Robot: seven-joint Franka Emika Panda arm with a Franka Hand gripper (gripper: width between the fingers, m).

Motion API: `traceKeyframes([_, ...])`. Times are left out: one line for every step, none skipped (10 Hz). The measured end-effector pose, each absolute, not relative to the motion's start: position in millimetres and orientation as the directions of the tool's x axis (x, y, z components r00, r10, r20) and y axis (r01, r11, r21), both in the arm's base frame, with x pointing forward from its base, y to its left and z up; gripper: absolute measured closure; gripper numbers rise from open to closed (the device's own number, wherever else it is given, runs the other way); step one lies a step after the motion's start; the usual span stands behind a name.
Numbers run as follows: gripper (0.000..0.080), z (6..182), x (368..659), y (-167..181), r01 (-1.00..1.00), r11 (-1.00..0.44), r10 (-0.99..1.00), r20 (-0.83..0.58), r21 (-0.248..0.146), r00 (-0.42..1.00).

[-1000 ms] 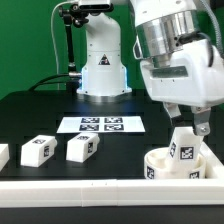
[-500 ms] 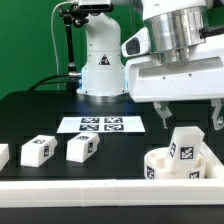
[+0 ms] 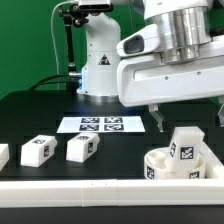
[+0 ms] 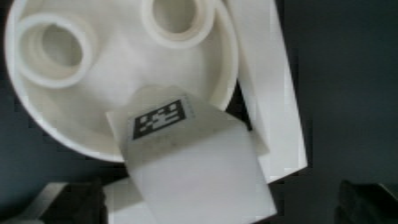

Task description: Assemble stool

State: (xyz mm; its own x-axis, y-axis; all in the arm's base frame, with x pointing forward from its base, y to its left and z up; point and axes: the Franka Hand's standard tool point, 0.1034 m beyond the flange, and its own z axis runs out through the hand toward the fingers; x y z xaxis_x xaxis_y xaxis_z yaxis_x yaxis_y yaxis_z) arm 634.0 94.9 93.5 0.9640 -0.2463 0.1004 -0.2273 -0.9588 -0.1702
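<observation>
Nearest the exterior camera a white rail (image 3: 100, 188) ran along the front edge of the black table (image 3: 40, 108). Just behind it, toward the exterior view's right, sat the round white seat (image 3: 160, 165) with a tag on its rim, and a standing leg (image 3: 185, 146) rose upright out of its top, tag facing the camera. The wrist view looked down on the same seat (image 4: 80, 70), showing two round holes in it and the tagged leg (image 4: 187, 165) close below the camera. Over that leg hung the claw (image 3: 188, 121), spread wide and holding nothing, one finger (image 3: 157, 121) on each side and neither touching the leg. Toward the exterior view's left, well apart from the seat, two loose legs (image 3: 37, 150) (image 3: 82, 148) lay side by side on the table, and a third leg (image 3: 2, 155) was cut off by the picture's edge. Farther back lay the marker board (image 3: 103, 124), flat on the table, and behind it stood the robot base (image 3: 100, 70).
</observation>
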Motion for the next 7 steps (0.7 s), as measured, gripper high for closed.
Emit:
traceKeyframes([0.0151,95.2,634.7,94.4,-0.032,-0.991,-0.049,0.134,-0.128,0.99])
traceKeyframes([0.0151,95.3,634.8,95.2,0.093,-0.991,0.078,0.148,-0.101,0.986])
traceKeyframes([0.0151,94.7,634.6,94.1,0.135,-0.986,0.12,0.151,-0.093,0.981])
traceKeyframes([0.0151,94.4,634.6,92.9,0.19,-0.978,0.176,0.155,-0.082,0.972])
traceKeyframes([0.0151,94.2,634.6,92.0,0.257,-0.964,0.243,0.16,-0.07,0.957])
traceKeyframes([0.0151,94.0,634.6,91.4,0.3,-0.952,0.287,0.162,-0.062,0.944])
traceKeyframes([0.0151,94.2,635.1,90.4,0.384,-0.922,0.373,0.167,-0.041,0.913])
